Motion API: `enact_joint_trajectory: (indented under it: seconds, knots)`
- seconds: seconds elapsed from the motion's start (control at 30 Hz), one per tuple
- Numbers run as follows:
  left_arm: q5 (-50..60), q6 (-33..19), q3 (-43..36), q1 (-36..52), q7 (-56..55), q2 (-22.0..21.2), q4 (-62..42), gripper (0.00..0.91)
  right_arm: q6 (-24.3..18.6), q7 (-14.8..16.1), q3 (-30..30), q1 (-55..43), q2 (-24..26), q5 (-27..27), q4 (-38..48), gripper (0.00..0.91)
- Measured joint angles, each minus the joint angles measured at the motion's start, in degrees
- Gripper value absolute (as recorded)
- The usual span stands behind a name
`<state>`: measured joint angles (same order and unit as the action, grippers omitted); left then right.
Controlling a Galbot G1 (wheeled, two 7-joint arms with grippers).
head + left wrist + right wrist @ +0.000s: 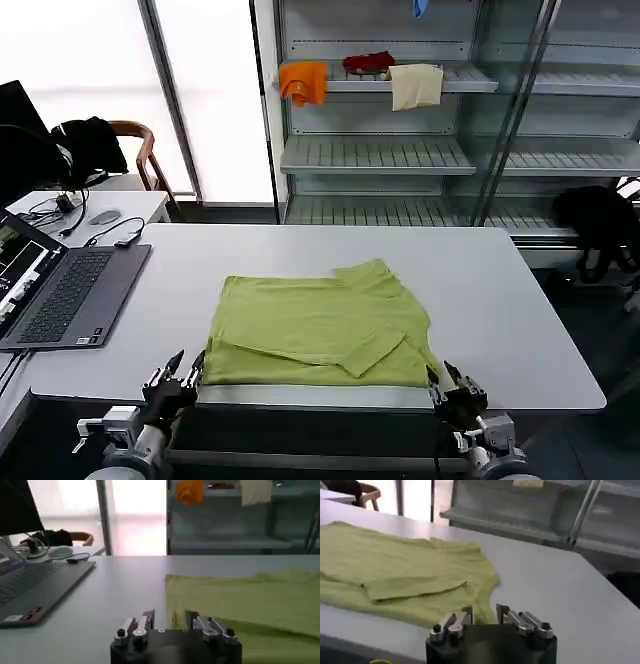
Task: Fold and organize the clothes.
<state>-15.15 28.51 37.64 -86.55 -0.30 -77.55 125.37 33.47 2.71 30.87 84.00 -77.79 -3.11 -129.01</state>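
Observation:
The lime yellow-green T-shirt (pixel 320 325) lies partly folded on the white table (pixel 480 290), near its front edge, with one sleeve turned in. My left gripper (pixel 188 372) stands open at the shirt's front left corner. In the left wrist view the left gripper (pixel 169 616) has that corner of the T-shirt (pixel 250 600) just beyond its open fingers. My right gripper (pixel 446 381) stands open at the front right corner. In the right wrist view the right gripper (pixel 484 611) is open over the T-shirt's (pixel 400 570) hem edge, with nothing held.
An open laptop (pixel 60 290) with cables sits on the table's left side. A second desk with a mouse (pixel 103 216) and a chair (pixel 140 150) stands behind it. Shelves (pixel 380 150) at the back hold orange, red and cream cloths. A black garment (pixel 598 220) lies at the right.

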Motion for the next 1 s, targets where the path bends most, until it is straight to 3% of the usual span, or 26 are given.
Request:
enact_joint_trajectory:
  seconds: [0.23,0.6,1.0]
  knots:
    - [-2.18,2.16,-1.48,8.60,2.30,0.94,-4.50,0.907,0.30,-0.72,-2.67,-12.72,-1.80,-2.89,9.29,0.907]
    - [-1.58,3.76,-6.30,26.22,5.44,1.53,-20.25,0.907,0.13,-0.46,-4.69,-31.58,-4.85,-5.85,30.12,0.907]
    - [2.13,4.23,-9.73,40.50,8.32,1.40,-37.00,0.907,-0.10,-0.25,-5.49,-41.36,-8.05,-5.20,43.98,0.907]
